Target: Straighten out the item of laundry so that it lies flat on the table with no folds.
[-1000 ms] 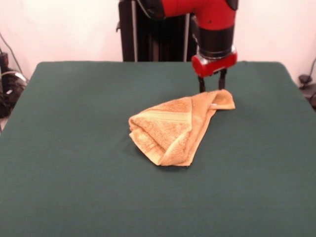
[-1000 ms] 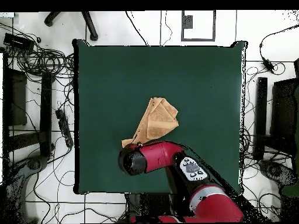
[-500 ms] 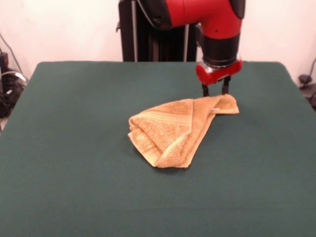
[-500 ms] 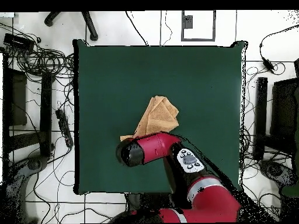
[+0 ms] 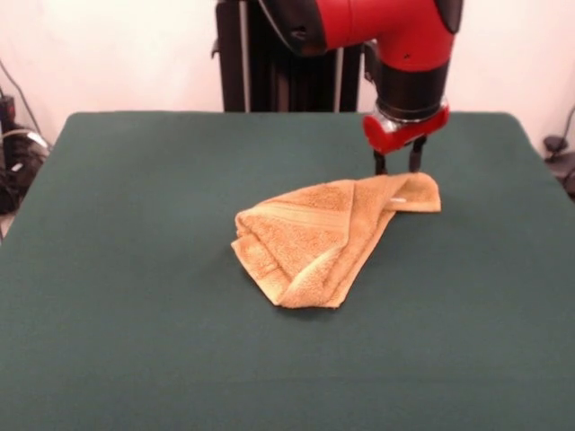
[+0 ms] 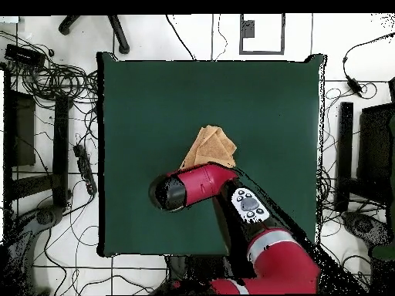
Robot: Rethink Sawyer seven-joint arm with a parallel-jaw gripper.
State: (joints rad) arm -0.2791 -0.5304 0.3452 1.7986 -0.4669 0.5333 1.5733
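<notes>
The item of laundry [image 5: 310, 238], a golden-orange terry towel, lies crumpled and folded over itself near the middle of the dark green table [image 5: 126, 296]. One corner of it stretches out to the right, drawn thin. My gripper [image 5: 396, 171] comes down right behind that corner, with its two dark fingers [image 5: 379, 163] standing at the cloth's upper edge and their tips hidden by it. It is open at the corner. In the overhead view the towel [image 6: 210, 148] shows partly, and the red arm [image 6: 197, 189] covers its thin end and the gripper above the table [image 6: 262, 100].
Green cloth stretches wide on all sides of the towel. Beyond the table's edges the overhead view shows tangled cables [image 6: 73, 154] and dark equipment [image 6: 343, 154] on the floor. A black stand [image 5: 269, 67] rises behind the table.
My gripper has moved right in the front view, moving the towel's corner with it. The towel's thin end has stretched out, and the folded bulk has barely shifted.
</notes>
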